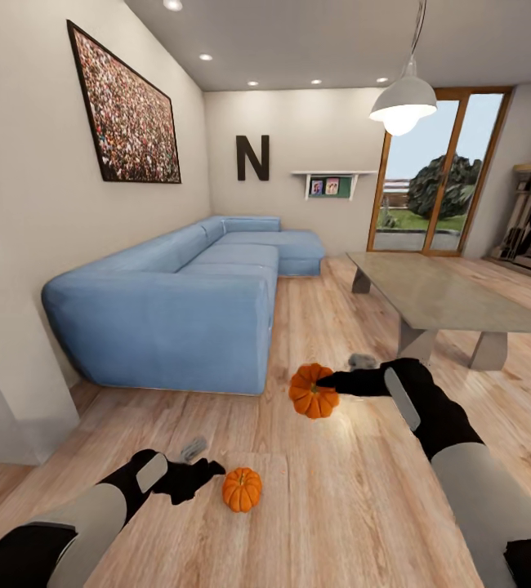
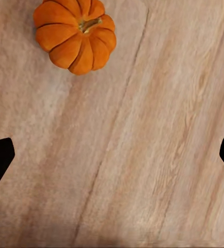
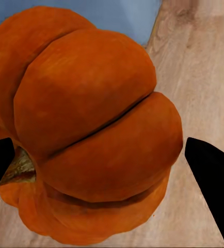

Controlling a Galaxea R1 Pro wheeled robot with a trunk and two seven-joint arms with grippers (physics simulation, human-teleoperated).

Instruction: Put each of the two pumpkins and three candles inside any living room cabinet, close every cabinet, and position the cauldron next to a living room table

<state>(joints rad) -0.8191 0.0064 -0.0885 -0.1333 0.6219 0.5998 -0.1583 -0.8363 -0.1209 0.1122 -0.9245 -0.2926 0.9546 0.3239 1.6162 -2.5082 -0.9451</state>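
2 pumpkins: right gripper (image 1: 321, 382) clamps 1 (image 1: 313, 391), left gripper (image 1: 208, 471) spread beside other (image 1: 242, 488); wall letter (image 1: 252, 158) "N".

light wood plank floor (image 1: 331, 498) across the lower frame; one small orange pumpkin (image 1: 242, 488) sits on it, bottom center-left.

A long light-blue fabric corner sofa (image 1: 184, 306) stands on the pale wood-plank floor (image 1: 339, 490) along the wall. Above hangs a dark-framed crowd picture (image 1: 127, 110) (beside a black letter N (image 1: 252, 158)); a white pendant lamp (image 1: 403, 104) glows.
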